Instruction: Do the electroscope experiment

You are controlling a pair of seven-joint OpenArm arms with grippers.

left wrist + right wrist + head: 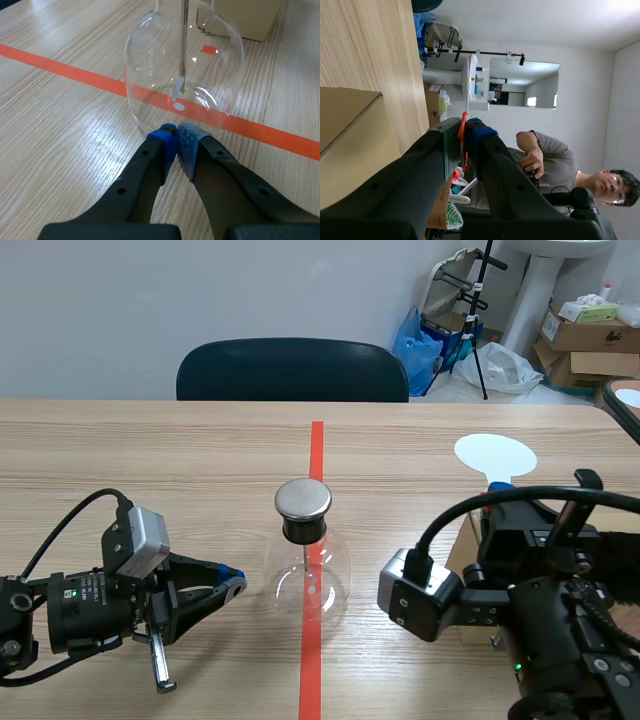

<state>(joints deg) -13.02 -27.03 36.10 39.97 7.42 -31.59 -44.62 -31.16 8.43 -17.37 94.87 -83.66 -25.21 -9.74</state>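
Where the left arm lay low on the table (150,440), the left gripper (176,131) was closed on nothing, pad tips right at the wall of the flask (309,575); contact unclear. Rolled sideways above a cardboard box (350,145), the right gripper (465,128) pinched the orange handle of a white paddle (495,454). The flask stood upright on the tape line (316,450) mid-table: clear round glass, black stopper, metal cap (303,498). Inside hung a thin rod (183,45) ending in a small pale leaf.

Closed tool (176,131) just before glass flask (150,70)
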